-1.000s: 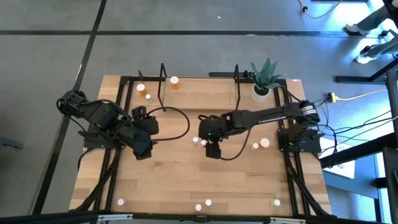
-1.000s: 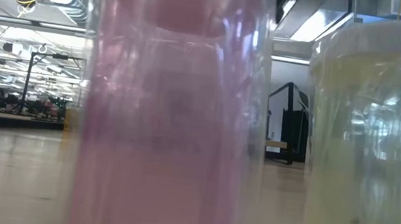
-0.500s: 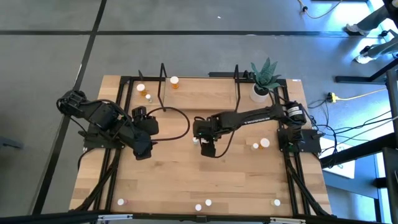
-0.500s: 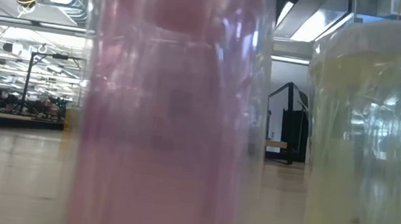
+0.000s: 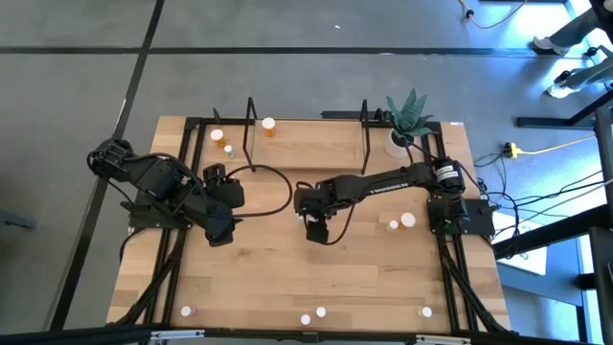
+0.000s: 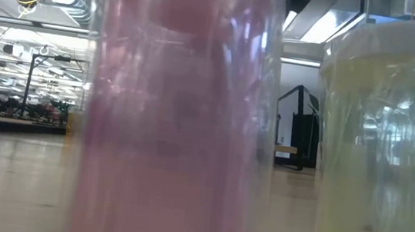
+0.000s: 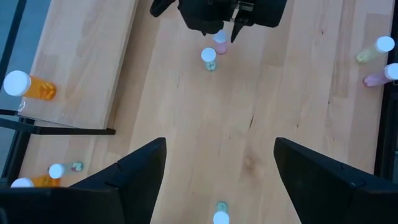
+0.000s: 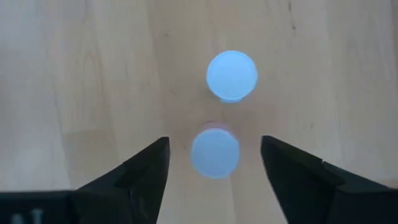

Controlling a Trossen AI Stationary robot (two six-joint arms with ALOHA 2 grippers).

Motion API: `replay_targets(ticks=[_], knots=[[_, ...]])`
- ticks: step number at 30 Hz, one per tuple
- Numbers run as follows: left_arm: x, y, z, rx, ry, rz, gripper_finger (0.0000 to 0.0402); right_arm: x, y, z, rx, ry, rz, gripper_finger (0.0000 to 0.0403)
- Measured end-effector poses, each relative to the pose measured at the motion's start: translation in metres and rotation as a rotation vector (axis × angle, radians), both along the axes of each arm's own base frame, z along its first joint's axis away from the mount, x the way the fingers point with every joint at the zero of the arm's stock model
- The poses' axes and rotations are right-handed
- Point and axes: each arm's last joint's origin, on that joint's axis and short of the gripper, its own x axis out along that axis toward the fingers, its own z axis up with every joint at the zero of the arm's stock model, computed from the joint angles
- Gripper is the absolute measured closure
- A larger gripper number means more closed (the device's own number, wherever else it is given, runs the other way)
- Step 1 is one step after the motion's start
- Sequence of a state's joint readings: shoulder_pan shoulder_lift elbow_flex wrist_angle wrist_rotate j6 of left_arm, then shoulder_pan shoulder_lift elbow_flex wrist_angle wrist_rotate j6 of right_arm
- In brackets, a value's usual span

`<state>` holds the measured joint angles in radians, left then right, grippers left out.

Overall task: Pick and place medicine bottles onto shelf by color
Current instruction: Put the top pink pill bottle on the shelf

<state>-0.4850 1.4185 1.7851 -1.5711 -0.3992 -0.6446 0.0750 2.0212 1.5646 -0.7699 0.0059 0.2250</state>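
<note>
— High view first: we see the wooden table [image 5: 287, 278], and at its far edge the shelf [image 5: 306, 144] between its black loops, with one orange bottle [image 5: 268, 126] already standing on the board. Our right gripper [image 5: 315, 226] is stretched to the middle of the table; the left gripper [image 5: 218, 230] waits at the left side, jaws apart and holding nothing.

— And where does the target lie from the claw?

— Directly under it. In the right wrist view the pink bottle [image 8: 214, 153] stands upright, so we look down on its white cap, and it sits between the two dark fingers [image 8: 146, 171]. The fingers stand wide on both sides of it and do not touch it; they grip nothing yet. So we judge the coming move is a straight descent, then a closing.

— Is there something in the way?

— One thing. A second bottle, greenish [image 7: 209, 57], stands just beside the pink one, on the side beyond the fingertips. It is not between the fingers, but it is near, so we should keep the descent vertical to not knock it.

— And the room for carrying?

— Good. From the middle to the shelf the wood is bare, and the left arm is well apart. The other bottles lie near the table edges.
</note>
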Motion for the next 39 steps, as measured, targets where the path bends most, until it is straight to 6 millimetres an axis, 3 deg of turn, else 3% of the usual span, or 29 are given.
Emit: replay_targets(ticks=[16,28,39], knots=[[0.0,0.0,0.0,0.0,0.0,0.001,0.0111,0.0,-0.001,0.0,-0.012,-0.004,-0.004,0.0163],[0.0,0.0,0.0,-0.001,-0.001,0.004,0.0111,0.006,0.0,-0.026,-0.029,0.053,0.04,0.0163],[0.0,0.0,0.0,-0.001,0.0,0.004,0.0111,0.006,-0.001,-0.027,-0.043,0.055,0.031,0.0163]])
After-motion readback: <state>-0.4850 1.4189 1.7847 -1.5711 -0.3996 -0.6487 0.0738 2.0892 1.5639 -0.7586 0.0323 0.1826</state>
